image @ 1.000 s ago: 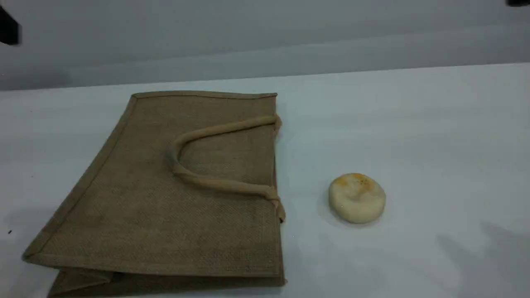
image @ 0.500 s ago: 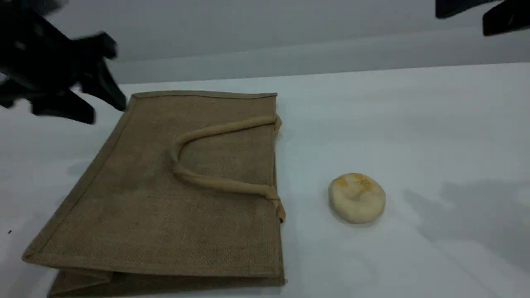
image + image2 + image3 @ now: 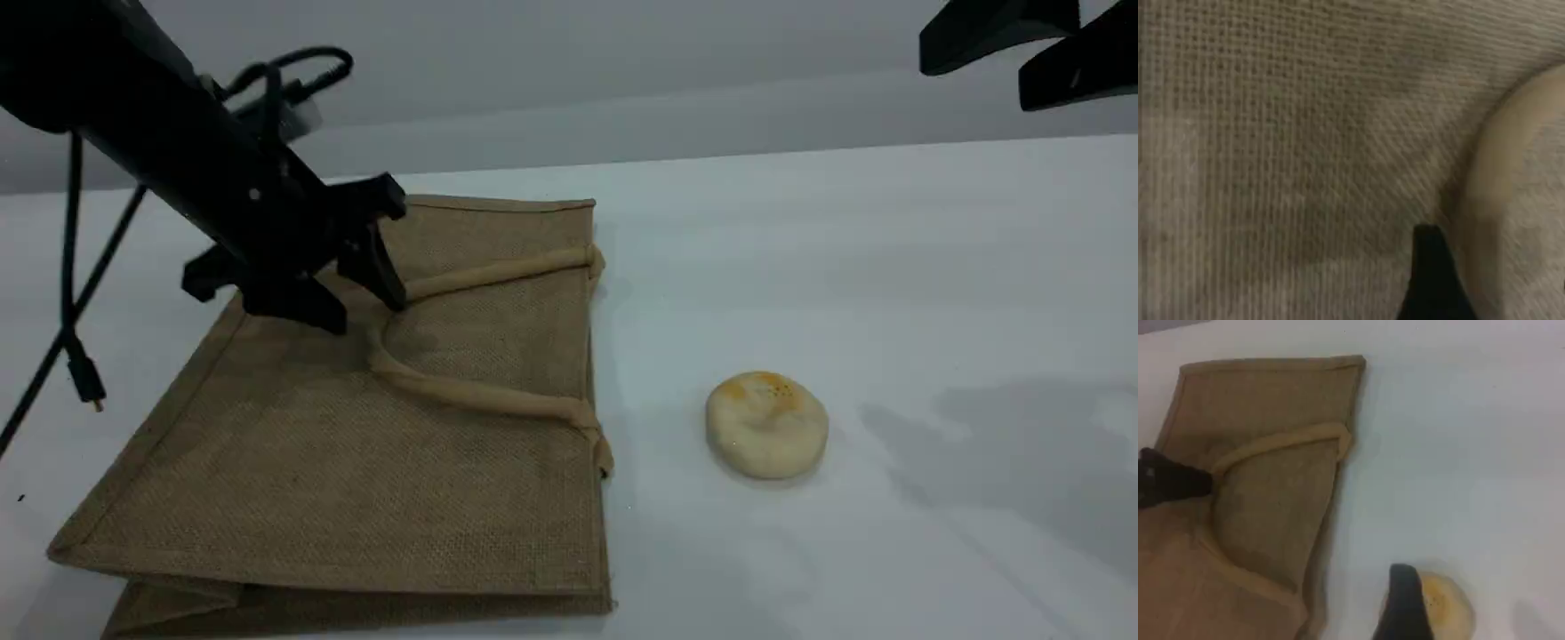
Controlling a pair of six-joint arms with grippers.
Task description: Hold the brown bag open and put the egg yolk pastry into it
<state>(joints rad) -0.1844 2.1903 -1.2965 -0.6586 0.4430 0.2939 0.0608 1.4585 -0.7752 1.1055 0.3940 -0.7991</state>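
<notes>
The brown bag (image 3: 356,462) lies flat on the white table, its mouth edge facing right and its beige handle (image 3: 462,396) folded back onto the top panel. My left gripper (image 3: 364,313) is open just above the bend of that handle, one finger on each side, holding nothing. Its fingertip (image 3: 1431,273) hovers over the coarse weave beside the handle (image 3: 1511,200). The egg yolk pastry (image 3: 766,425) sits alone to the right of the bag. My right gripper (image 3: 973,71) is open and empty, high at the top right. Its fingertip (image 3: 1405,600) overlaps the pastry (image 3: 1451,610).
The white table (image 3: 889,267) spreads out to the right of the bag and behind the pastry. A black cable (image 3: 76,293) hangs from the left arm beside the bag's left edge. A grey wall stands behind the table.
The left arm has swung in from the top left and come down over the bag's handle. The right gripper has entered at the top right. Bag and pastry have not moved.
</notes>
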